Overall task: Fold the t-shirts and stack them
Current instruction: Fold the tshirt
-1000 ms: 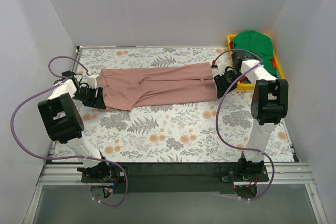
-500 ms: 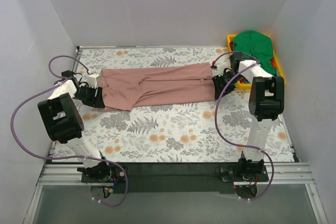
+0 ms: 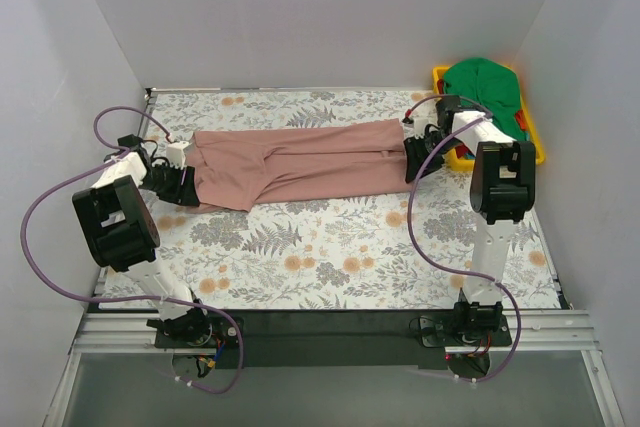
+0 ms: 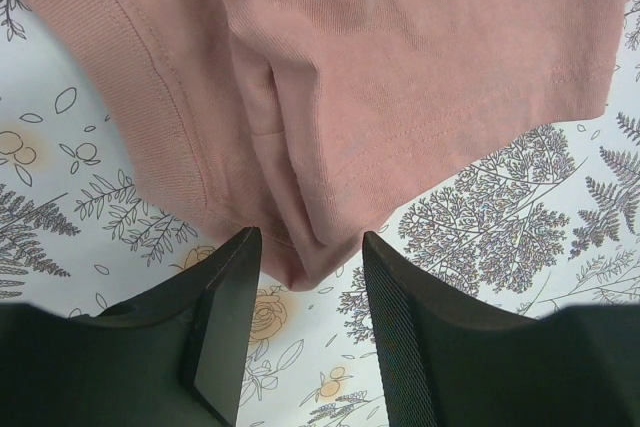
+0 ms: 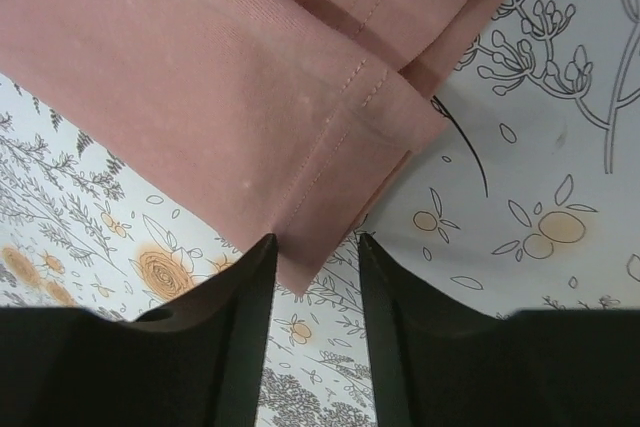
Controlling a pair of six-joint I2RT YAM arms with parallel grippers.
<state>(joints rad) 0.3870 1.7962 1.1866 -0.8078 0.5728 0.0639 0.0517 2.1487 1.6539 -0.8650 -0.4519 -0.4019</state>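
Observation:
The dusty pink t-shirt (image 3: 300,162) lies folded into a long band across the floral table cover. My left gripper (image 3: 184,181) is at its left end. In the left wrist view the jaws are open, and a folded hem corner (image 4: 300,257) reaches between the fingertips of the gripper (image 4: 306,282). My right gripper (image 3: 413,157) is at the shirt's right end. Its jaws are open too, and a stitched corner (image 5: 305,262) lies between the tips of the gripper (image 5: 312,267). A bright green t-shirt (image 3: 485,87) is heaped in the bin, with a bit of red cloth (image 3: 521,121) beside it.
The yellow plastic bin (image 3: 537,137) stands at the back right corner, just behind the right arm. White walls close in the table at the back and both sides. The floral cover (image 3: 330,247) lies bare in front of the pink shirt.
The right arm has swung slightly back and left, moving its gripper along the shirt's right end. The left arm and the shirt have hardly moved.

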